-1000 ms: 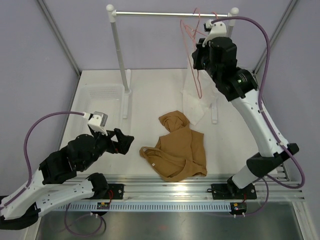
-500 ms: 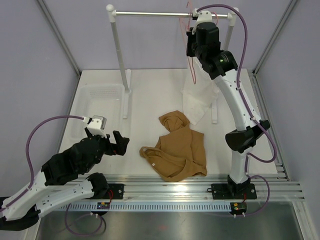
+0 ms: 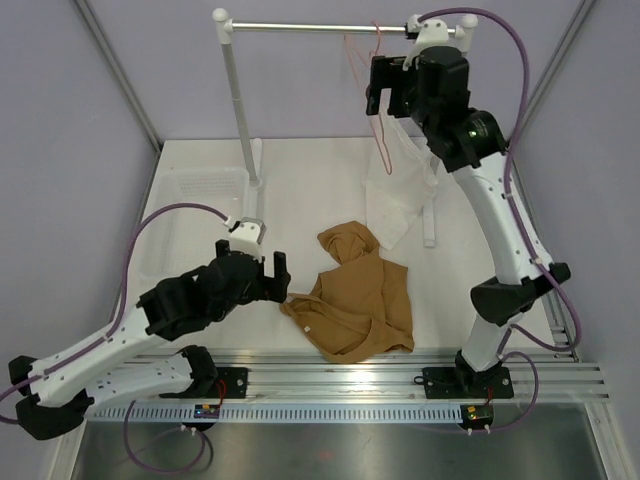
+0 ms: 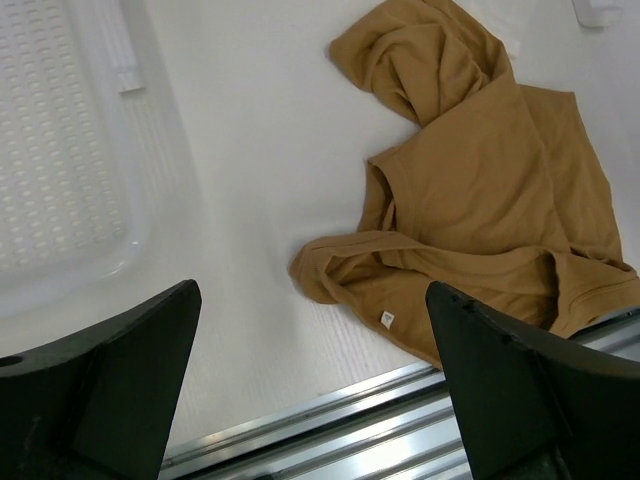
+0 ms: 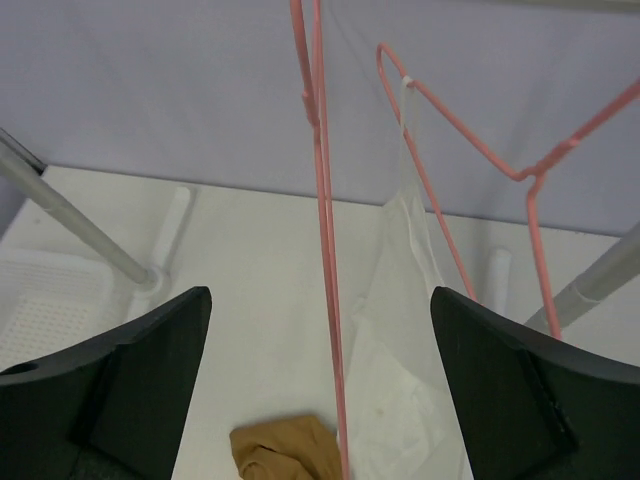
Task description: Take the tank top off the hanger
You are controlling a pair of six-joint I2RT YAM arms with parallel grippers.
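Observation:
The tan tank top lies crumpled on the white table, off any hanger; it also shows in the left wrist view and the right wrist view. A bare pink hanger hangs from the rail. Its wire runs between the jaws of my right gripper, which stands open and clear of the wire. My left gripper is open well above the table, just left of the tank top's near-left edge, with nothing in it.
A second pink hanger carries a white sheer garment beside the bare one. The rail stands on two posts. A white tray lies at the left. A metal track runs along the near edge.
My right gripper has opened and let go of the pink hanger, which now hangs from the rail. The left arm has swung right toward the tank top's left edge.

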